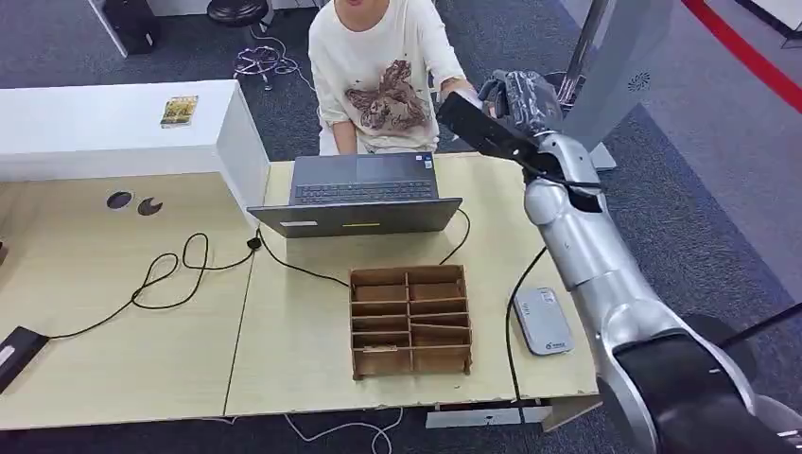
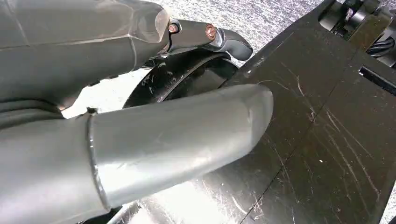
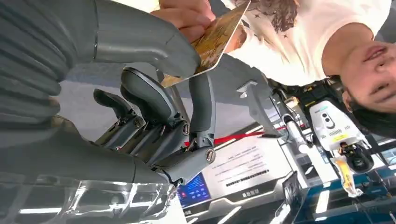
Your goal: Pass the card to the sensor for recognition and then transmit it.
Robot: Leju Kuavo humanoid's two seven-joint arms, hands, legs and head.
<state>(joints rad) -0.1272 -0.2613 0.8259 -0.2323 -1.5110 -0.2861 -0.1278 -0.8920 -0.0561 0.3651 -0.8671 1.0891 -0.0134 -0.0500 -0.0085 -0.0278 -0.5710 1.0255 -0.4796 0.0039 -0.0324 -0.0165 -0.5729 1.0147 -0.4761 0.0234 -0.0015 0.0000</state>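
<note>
Card (image 3: 215,39): flat, glossy gold rectangle.
Right hand (image 3: 154,98): thumb and finger pinching card; person's hand (image 3: 187,16) touching it too.
Left hand (image 2: 140,116): finger state unclear.

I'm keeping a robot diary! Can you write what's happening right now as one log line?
stage: handover | right hand: pinches card | person's hand: also on card | sensor: on table, untouched | left hand: holds nothing

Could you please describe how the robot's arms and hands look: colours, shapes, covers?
The right arm is silver and rounded, with a black band at the wrist and a black shoulder part. The right hand has a grey ribbed cover, a thick smooth grey thumb and darker fingers with metal pins at the joints. The left hand looks the same: grey cover, thick grey thumb, dark finger with copper-coloured pins.
</note>
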